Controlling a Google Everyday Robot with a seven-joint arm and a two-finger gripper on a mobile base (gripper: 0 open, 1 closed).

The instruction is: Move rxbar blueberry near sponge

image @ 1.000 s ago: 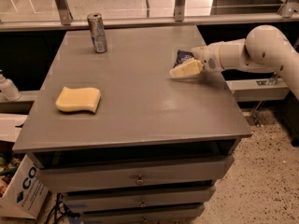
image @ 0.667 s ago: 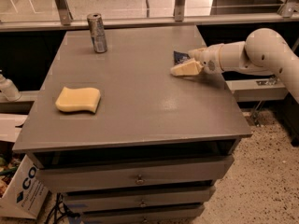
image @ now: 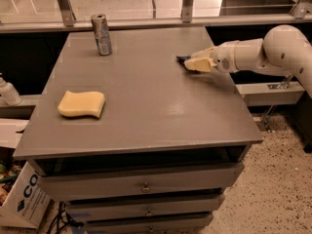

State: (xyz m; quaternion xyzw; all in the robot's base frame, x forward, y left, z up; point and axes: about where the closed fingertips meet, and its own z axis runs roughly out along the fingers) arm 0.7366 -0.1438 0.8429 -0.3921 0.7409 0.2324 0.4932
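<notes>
The rxbar blueberry point(image: 182, 59) is a dark navy wrapper on the right part of the grey table point(image: 146, 106). Only its left end shows; the rest is hidden under my gripper. My gripper point(image: 196, 64) reaches in from the right on a white arm point(image: 253, 55) and sits low over the bar at table level. The sponge point(image: 82, 104) is pale yellow with wavy edges and lies flat near the table's left edge, far from the bar and the gripper.
A silver can point(image: 101, 34) stands upright at the back left of the table. A railing point(image: 156, 18) runs behind the table. Drawers point(image: 144, 184) are below the top. A cardboard box point(image: 22, 199) sits on the floor at the left.
The gripper has moved slightly toward the back of the table and now covers more of the blue wrapper. The sponge and the can have not moved.
</notes>
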